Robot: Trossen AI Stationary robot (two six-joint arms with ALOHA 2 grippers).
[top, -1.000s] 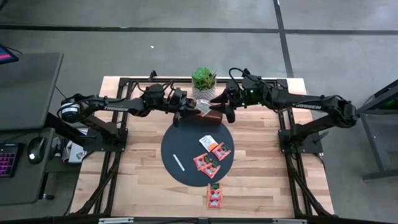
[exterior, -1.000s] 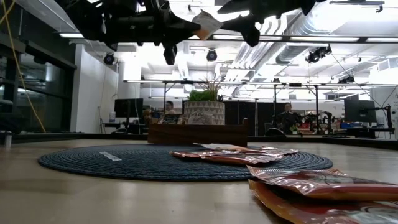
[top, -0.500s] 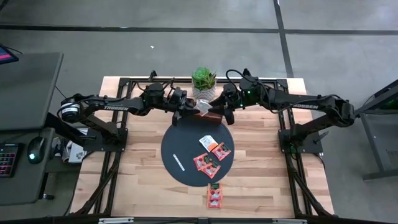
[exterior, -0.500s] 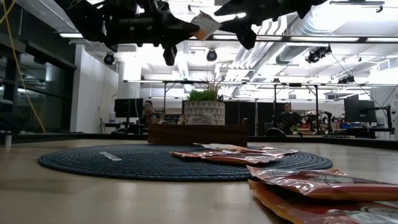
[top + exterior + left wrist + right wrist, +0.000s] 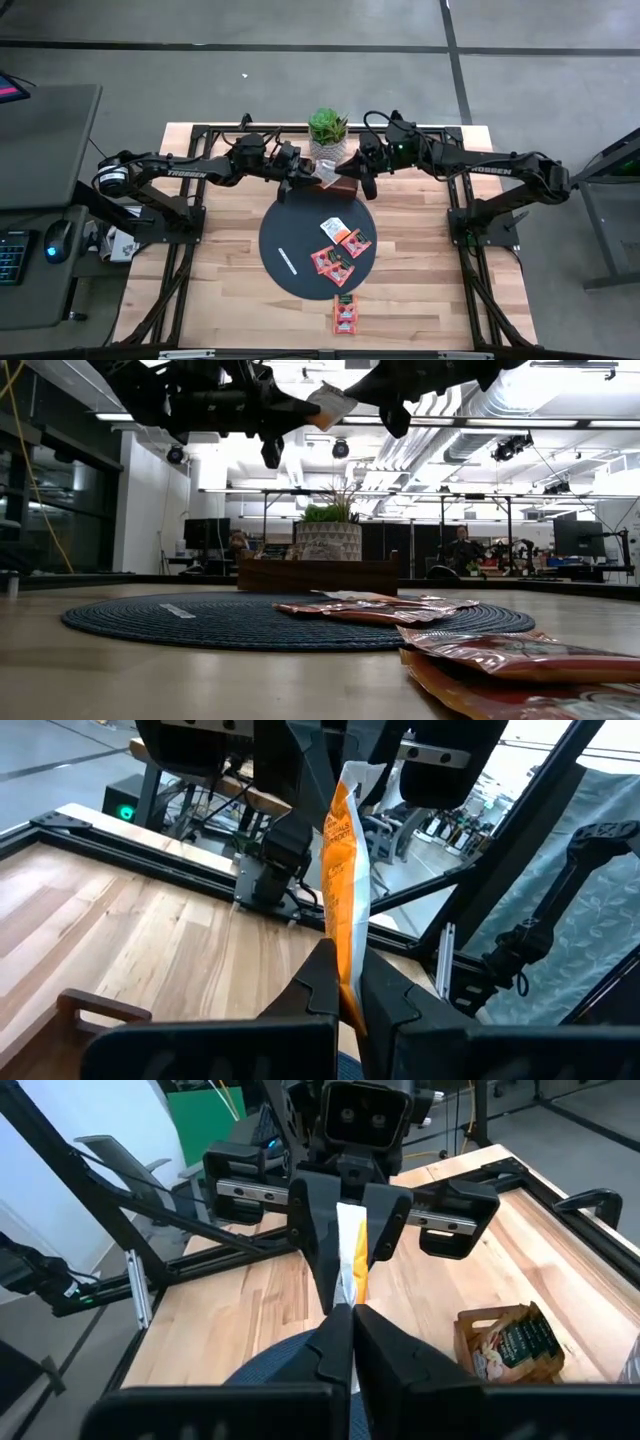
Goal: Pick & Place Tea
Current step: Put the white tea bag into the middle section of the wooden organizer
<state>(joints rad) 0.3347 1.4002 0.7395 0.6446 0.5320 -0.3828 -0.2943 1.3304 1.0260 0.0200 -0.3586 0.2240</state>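
1. Wooden bench (image 5: 210, 290): your two dark arms reach in from either side and meet over its far half, in front of a potted plant (image 5: 327, 128).
2. Dark round mat (image 5: 290, 235) lies at the bench's middle. On it you have a thin white strip (image 5: 287, 262) and several tea sachets (image 5: 340, 250), orange-red ones and a pale one, clustered on the mat's right part.
3. Brown tray (image 5: 318, 574) sits at the mat's far edge, just before the plant, below the two hands.
4. Left hand (image 5: 345, 995): it is clamped on one end of an orange-and-white sachet (image 5: 347, 890), holding it on edge in the air above the tray.
5. Right hand (image 5: 346, 1325): its fingers are pinched together on the opposite end of that same sachet, so you have both hands gripping it at once, facing each other.
6. Two more orange-red sachets (image 5: 344, 313) lie on the bare wood just off the mat's near edge; in the low view they fill the near right corner.
7. In the right wrist view you see a brown sachet (image 5: 510, 1342) standing in the tray.
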